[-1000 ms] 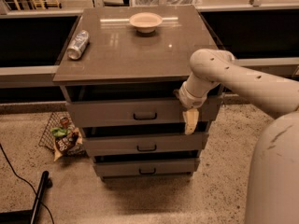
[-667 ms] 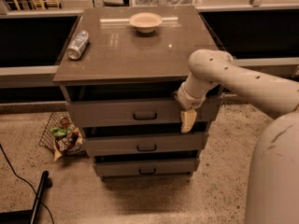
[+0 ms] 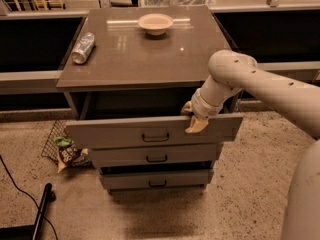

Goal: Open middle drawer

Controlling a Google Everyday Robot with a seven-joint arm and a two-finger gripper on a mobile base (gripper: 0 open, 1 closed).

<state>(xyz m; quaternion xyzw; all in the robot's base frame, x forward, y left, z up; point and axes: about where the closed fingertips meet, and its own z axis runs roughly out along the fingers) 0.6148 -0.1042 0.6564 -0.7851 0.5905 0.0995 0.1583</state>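
Top drawer (image 3: 150, 132) now pulled out, gripper (image 3: 192, 120) at its front

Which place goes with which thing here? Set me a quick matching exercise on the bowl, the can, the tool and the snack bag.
Things:
1. bowl
2. can
3. tool
4. snack bag

Places:
A. on the floor, at the wire basket
B. at the upper edge of the top drawer front
C. upright at the back of the cabinet top
D. lying on its side at the left of the cabinet top

Pairs: 1-C, 2-D, 3-B, 4-A.
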